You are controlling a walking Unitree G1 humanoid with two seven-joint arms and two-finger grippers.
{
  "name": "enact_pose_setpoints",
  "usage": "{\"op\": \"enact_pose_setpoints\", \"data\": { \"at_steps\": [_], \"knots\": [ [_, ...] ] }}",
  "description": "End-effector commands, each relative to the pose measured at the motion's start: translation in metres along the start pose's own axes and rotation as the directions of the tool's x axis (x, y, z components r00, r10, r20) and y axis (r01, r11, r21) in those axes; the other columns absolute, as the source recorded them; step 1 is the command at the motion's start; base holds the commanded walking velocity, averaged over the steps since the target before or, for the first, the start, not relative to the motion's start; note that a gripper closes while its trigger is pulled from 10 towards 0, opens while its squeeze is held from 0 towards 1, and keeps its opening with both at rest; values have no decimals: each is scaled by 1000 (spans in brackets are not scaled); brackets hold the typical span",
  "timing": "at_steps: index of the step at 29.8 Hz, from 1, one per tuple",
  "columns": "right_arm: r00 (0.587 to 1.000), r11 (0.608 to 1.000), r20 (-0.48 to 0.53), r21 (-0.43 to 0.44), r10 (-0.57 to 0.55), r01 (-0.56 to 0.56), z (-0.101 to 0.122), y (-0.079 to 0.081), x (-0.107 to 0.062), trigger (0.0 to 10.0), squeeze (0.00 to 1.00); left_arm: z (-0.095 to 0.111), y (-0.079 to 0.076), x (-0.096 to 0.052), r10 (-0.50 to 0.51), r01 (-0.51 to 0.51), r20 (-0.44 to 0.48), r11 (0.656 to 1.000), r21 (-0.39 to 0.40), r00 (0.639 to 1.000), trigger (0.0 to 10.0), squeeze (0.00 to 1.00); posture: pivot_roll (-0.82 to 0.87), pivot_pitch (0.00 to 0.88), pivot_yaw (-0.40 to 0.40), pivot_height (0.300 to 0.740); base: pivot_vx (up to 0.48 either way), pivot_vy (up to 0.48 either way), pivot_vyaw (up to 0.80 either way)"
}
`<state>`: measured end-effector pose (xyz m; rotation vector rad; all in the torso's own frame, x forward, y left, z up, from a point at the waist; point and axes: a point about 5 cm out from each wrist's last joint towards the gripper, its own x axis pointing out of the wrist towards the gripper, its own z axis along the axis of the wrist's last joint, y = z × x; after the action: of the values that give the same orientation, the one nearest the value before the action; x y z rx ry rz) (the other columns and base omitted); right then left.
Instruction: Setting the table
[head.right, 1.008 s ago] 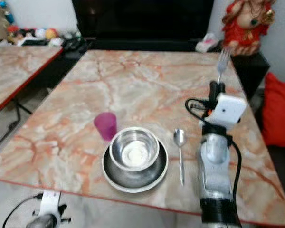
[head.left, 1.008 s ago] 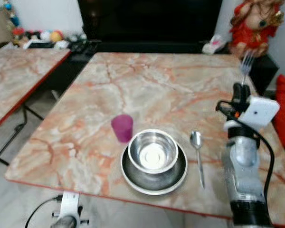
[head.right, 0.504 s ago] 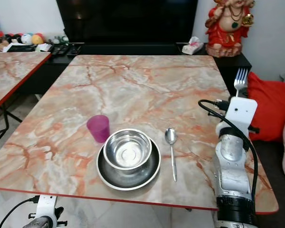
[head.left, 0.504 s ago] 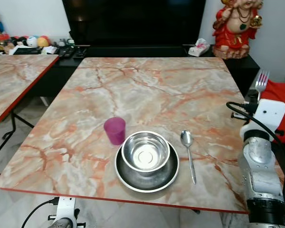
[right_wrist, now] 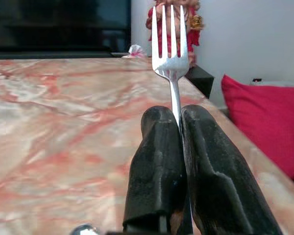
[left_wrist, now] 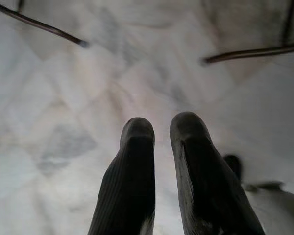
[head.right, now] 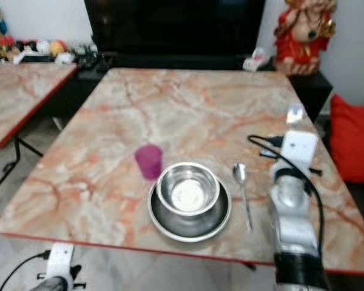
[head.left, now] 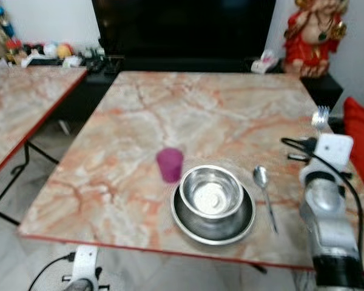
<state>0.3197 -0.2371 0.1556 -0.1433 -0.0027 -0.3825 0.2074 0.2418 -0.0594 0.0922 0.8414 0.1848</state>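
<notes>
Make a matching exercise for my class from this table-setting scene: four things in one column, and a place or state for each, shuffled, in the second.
Column A
1. fork
2. spoon
3. steel bowl
4. purple cup

Column B
a. sitting on the steel plate
b. lying on the table, between plate and right arm
c. clamped level in the right gripper
d. standing on the robot's left of the bowl

Pairs: 1-c, 2-b, 3-a, 4-d

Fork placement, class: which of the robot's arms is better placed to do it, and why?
Right. The right gripper already grips the fork above the table, near the spoon. The left gripper hangs low over the floor.
</notes>
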Motion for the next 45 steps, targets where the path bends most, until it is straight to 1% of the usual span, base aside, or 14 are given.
{"op": "enact_pose_setpoints", "data": {
  "at_steps": [1,7,11,14,15,17,20,21,22,26,27,31,38,45],
  "knots": [
    [1000,1000,0,0,-19,19,3,-7,1,10000,0,-5,-7,-1,-13,13,-23,1000,-5,1000,10000,0,30,0,60,740,0,0,0],
    [1000,1000,-17,-19,-11,11,2,-10,8,10000,0,-5,-7,-1,-15,15,-19,1000,-12,1000,10000,0,31,0,58,740,0,0,0],
    [999,999,-43,-46,-8,6,0,-18,15,10000,0,-5,-9,0,-20,19,-18,1000,-14,1000,10000,0,29,0,58,740,0,0,0],
    [997,997,-79,-70,10,-16,-2,-24,22,10000,0,-5,-10,0,-21,21,-18,1000,-15,1000,10000,0,28,0,57,740,0,0,0],
    [993,996,-103,-75,49,-57,-4,-25,25,10000,0,-5,-10,0,-21,21,-18,1000,-15,1000,10000,0,28,0,55,740,0,0,0],
    [985,991,-141,-75,104,-115,-9,-24,29,10000,0,-5,-10,0,-20,20,-18,1000,-17,1000,10000,0,30,0,53,740,0,0,0],
    [976,986,-165,-63,140,-152,-13,-21,29,10000,0,-5,-10,0,-19,19,-18,1000,-16,1000,10000,0,30,0,53,740,0,0,0],
    [970,983,-178,-56,164,-176,-15,-20,29,10000,0,-5,-10,0,-18,18,-18,1000,-16,1000,10000,0,30,0,53,740,0,0,0],
    [955,975,-218,-40,203,-217,-21,-17,30,10000,0,-5,-10,0,-16,16,-18,1000,-17,1000,10000,0,26,0,51,740,0,0,0],
    [935,967,-256,5,247,-254,-29,-14,31,10000,0,-6,-10,-1,-15,14,-20,1000,-17,1000,10000,0,22,0,49,740,0,0,0],
    [924,962,-276,3,263,-273,-33,-14,32,10000,0,-6,-10,-1,-15,14,-21,1000,-17,1000,10000,0,21,0,47,740,0,0,0],
    [913,959,-307,0,271,-284,-41,-14,32,10000,0,-7,-10,-1,-16,16,-21,1000,-18,1000,10000,0,24,0,42,740,0,0,0],
    [909,955,-326,-50,262,-293,-47,-14,37,10000,0,-8,-11,-1,-18,18,-22,1000,-16,1000,10000,0,25,0,36,740,0,0,0],
    [902,955,-340,-31,268,-295,-61,-7,32,10000,0,-8,-11,-1,-17,17,-20,1000,-12,1000,10000,0,31,0,33,740,0,0,0]
  ]
}}
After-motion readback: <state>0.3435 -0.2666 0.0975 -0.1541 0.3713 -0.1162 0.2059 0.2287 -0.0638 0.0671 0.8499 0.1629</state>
